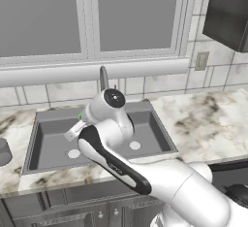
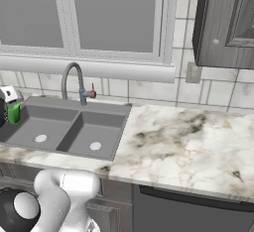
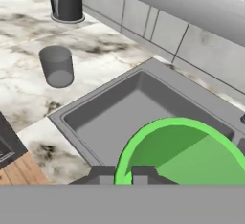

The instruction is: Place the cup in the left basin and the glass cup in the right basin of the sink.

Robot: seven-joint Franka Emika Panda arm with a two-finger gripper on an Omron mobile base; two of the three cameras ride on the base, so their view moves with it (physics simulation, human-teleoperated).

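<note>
1. Marbled counter [image 2: 183, 142] surrounds your dark grey sink [image 2: 69, 108] under a window.
2. Bright green cup [image 3: 184, 153], opaque, hangs over the left basin [image 3: 124, 108].
3. Your gripper [image 3: 123, 173] is clamped on its rim.

two base views flanking the arm, sharing the sink [image 1: 48, 146]; hand view close above it

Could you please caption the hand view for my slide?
Fingers shut on the green cup above the left basin; grey cup waits on the counter.
</note>
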